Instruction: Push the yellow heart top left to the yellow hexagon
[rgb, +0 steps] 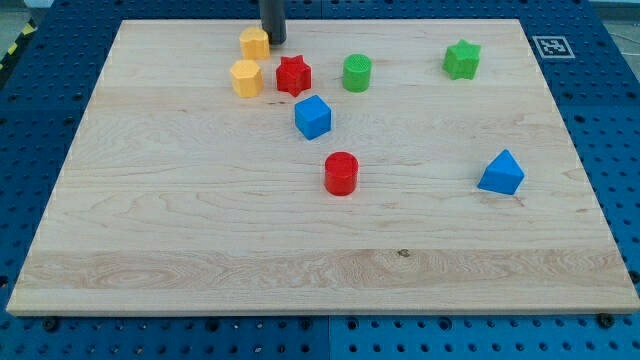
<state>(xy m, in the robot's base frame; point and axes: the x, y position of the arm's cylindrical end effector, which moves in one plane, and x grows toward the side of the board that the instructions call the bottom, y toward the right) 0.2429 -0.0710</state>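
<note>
The yellow heart (254, 42) lies near the top edge of the wooden board, left of centre. The yellow hexagon (245, 77) lies just below it, slightly to the left, with a small gap between them. My tip (273, 40) stands right beside the heart, against its right side. The dark rod rises from there out of the view's top.
A red star (293, 75) sits right of the hexagon. A green cylinder (357, 72), green star (461, 59), blue cube (312, 116), red cylinder (341, 173) and blue triangular block (501, 173) lie further right and lower. The board (150, 250) rests on a blue pegboard table.
</note>
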